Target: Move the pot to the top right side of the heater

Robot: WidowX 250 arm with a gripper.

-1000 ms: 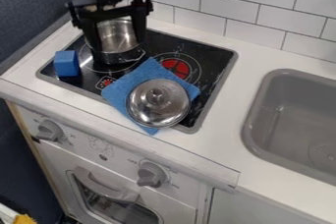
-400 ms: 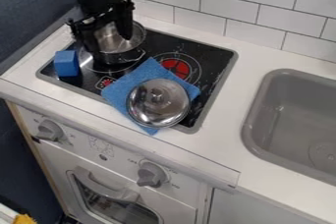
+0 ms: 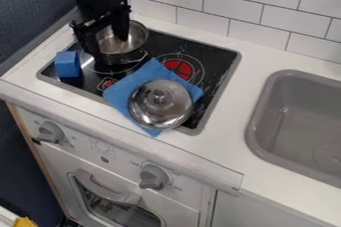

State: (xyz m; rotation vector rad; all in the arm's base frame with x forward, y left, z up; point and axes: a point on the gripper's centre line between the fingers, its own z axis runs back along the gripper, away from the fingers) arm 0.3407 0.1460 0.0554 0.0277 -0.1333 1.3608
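Observation:
My gripper (image 3: pixel 108 45) is at the upper left over the pot, open, its two fingers well apart. One finger stands at the pot's left side and the other dips inside the rim. The metal pot (image 3: pixel 126 46), with a dark base, rests upright on the back left of the black heater (image 3: pixel 218 60), partly hidden by the gripper. A red ring marks the heater's right burner (image 3: pixel 178 69), to the right of the pot.
A blue cloth (image 3: pixel 124 90) lies across the heater's front middle with a shiny lid (image 3: pixel 160 104) on it. At the heater's left stands a blue block (image 3: pixel 67 64). A grey sink (image 3: pixel 293 116) lies right, and a tiled wall (image 3: pixel 266 14) runs behind.
My gripper has shifted left and turned, so its right finger has gone from the pot's right side to inside the rim. The pot, lid, cloth and block have stayed put.

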